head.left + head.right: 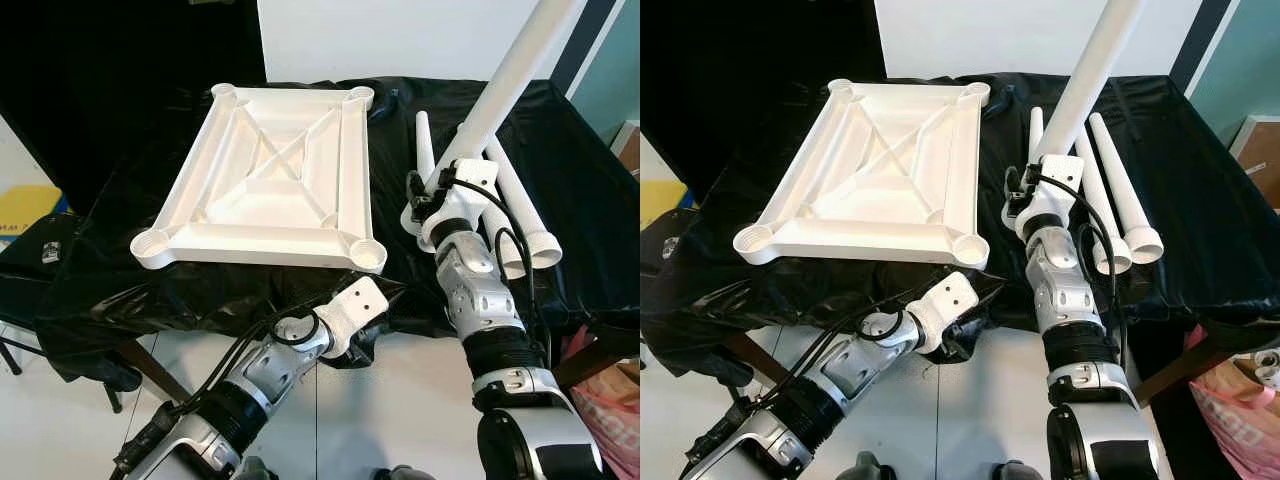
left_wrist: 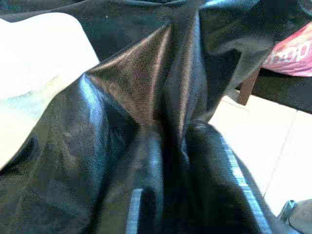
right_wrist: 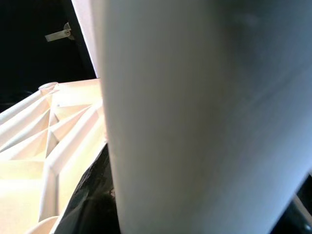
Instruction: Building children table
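Right gripper (image 1: 432, 195) clamps a raised white leg (image 1: 505, 75) beside the upturned tabletop (image 1: 270, 180); three legs (image 1: 520, 205) lie alongside.

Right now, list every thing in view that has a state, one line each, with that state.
Tabletop: upside down on the black cloth, ribs up, all four corner sockets empty.
Held leg: lifted off the table, tilted, in the right gripper.
Three spare legs: lying flat on the cloth, beside the tabletop.
Black cloth: draped over the table, wrinkled.
Left gripper: low at the table's front edge, fingers against the cloth.
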`<state>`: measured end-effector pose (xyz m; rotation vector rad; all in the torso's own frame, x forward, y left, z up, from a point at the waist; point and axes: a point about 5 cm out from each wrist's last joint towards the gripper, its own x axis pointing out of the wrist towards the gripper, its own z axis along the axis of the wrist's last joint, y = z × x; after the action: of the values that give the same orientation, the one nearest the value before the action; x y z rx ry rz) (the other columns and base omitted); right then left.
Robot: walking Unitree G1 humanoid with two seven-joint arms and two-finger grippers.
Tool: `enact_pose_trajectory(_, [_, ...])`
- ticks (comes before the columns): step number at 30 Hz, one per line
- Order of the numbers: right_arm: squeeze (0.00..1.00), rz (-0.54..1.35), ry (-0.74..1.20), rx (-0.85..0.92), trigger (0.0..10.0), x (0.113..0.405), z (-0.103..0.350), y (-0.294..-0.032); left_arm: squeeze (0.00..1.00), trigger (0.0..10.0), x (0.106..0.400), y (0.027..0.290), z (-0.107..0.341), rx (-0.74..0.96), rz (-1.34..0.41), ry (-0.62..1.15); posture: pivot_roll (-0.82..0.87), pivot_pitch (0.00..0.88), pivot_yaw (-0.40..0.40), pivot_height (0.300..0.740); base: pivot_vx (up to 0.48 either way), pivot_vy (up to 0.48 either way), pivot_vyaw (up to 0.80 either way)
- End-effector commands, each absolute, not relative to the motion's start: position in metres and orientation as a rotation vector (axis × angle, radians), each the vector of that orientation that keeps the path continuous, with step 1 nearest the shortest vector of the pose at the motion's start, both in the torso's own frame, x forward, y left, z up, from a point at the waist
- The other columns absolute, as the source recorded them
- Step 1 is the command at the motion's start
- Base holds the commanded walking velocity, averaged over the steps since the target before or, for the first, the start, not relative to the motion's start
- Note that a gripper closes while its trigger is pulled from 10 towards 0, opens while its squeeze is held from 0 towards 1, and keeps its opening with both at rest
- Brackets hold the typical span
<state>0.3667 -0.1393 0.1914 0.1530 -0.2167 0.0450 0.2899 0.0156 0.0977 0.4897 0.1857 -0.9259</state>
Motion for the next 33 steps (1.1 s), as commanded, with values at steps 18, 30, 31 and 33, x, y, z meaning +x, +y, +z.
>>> enact_pose_trajectory(18, [0.0, 0.056, -0.234, 0.141, 10.0, 0.368, 0.195, -0.137, 0.0, 10.0, 0.245, 0.023, 0.054, 0.199, -1.069, 0.665, -0.02, 0.089, -0.004, 0.74, 0.0, 0.0, 0.0])
enact_pose_trajectory(30, [0.0, 0.061, -0.24, 0.138, 10.0, 0.369, 0.196, -0.136, 0.0, 10.0, 0.246, 0.021, 0.058, 0.062, -1.024, 0.697, -0.02, 0.085, -0.007, 0.74, 0.0, 0.0, 0.0])
enact_pose_trajectory(31, [0.0, 0.063, -0.24, 0.137, 10.0, 0.369, 0.196, -0.136, 0.0, 10.0, 0.247, 0.02, 0.059, 0.061, -1.015, 0.69, -0.02, 0.085, -0.007, 0.74, 0.0, 0.0, 0.0])
enact_pose_trajectory(33, [0.0, 0.063, -0.24, 0.137, 10.0, 0.369, 0.196, -0.136, 0.0, 10.0, 0.247, 0.02, 0.059, 0.061, -1.015, 0.69, -0.02, 0.085, -0.007, 0.74, 0.0, 0.0, 0.0])
